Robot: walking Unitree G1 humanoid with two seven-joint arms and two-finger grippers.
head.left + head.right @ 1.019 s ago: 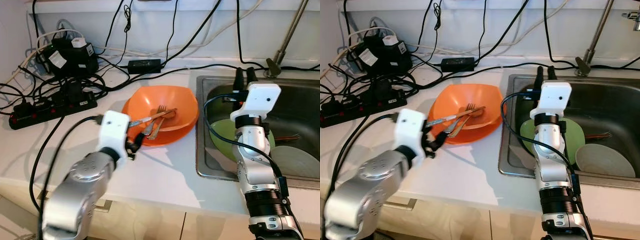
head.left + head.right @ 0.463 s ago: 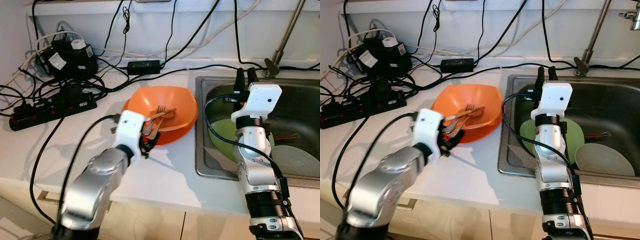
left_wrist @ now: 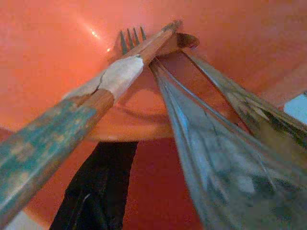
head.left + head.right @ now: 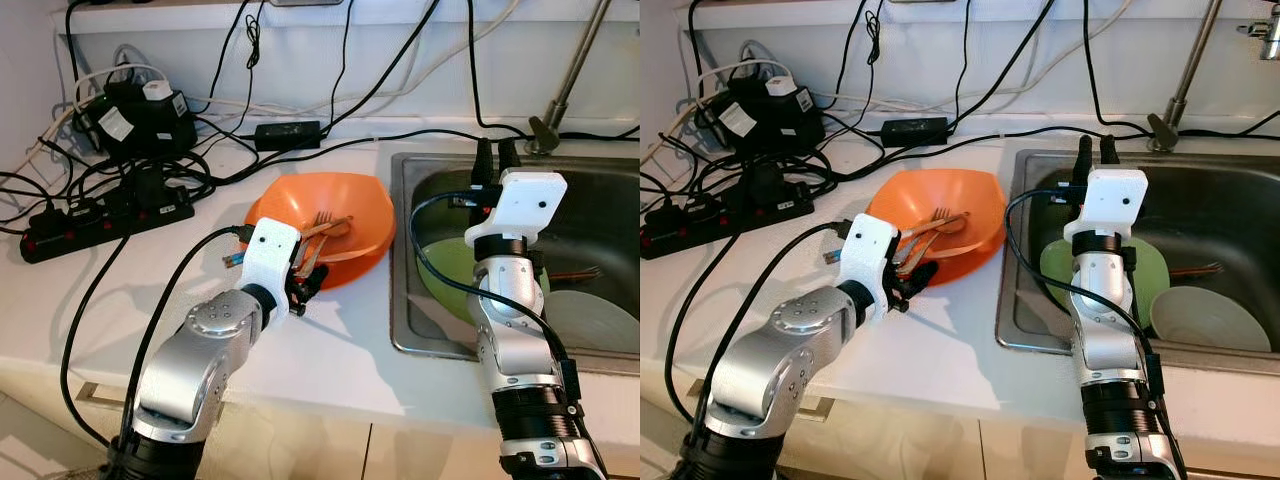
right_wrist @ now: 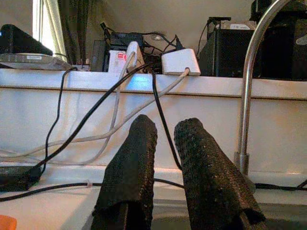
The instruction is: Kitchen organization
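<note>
An orange bowl (image 4: 340,205) sits on the white counter beside the sink. A fork (image 3: 192,139), a spoon and a wooden utensil with a teal handle (image 3: 53,139) lie in it, their handles sticking out over the near rim. My left gripper (image 4: 303,288) is at that near rim, just under the handle ends, and looks open. One black finger (image 3: 98,187) shows below the handles, and I cannot see it touching them. My right gripper (image 4: 490,160) points upward over the sink. Its fingers (image 5: 134,167) are narrowly apart and hold nothing.
The steel sink (image 4: 410,300) holds a green plate (image 4: 445,265), a grey plate (image 4: 600,320) and a brown utensil (image 4: 575,273). The tap (image 4: 570,90) rises at the back right. Power strips (image 4: 105,215), adapters and tangled cables crowd the counter's back left.
My left arm has swung right and forward, bringing its gripper from the counter left of the bowl up to the near rim under the cutlery handles. The right arm has stayed still.
</note>
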